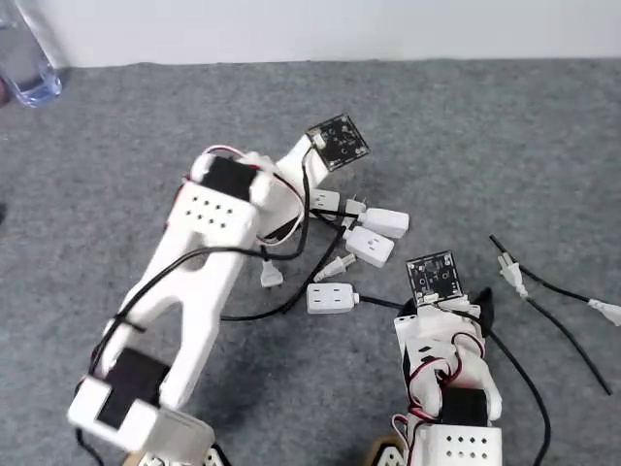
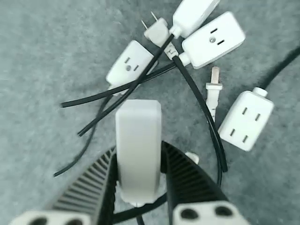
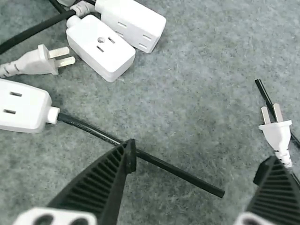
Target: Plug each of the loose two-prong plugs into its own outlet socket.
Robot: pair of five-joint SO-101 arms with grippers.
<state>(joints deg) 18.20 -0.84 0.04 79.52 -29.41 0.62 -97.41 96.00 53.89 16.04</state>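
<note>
Overhead camera looks down; both wrist cameras closely share the sockets.

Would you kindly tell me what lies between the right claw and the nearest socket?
In the right wrist view, the socket's own black cable runs over bare grey mat and ends inside the open right claw.

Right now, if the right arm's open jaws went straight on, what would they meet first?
Probably the black cable on the carpet between the right gripper's jaws, though depth is unclear.
</note>
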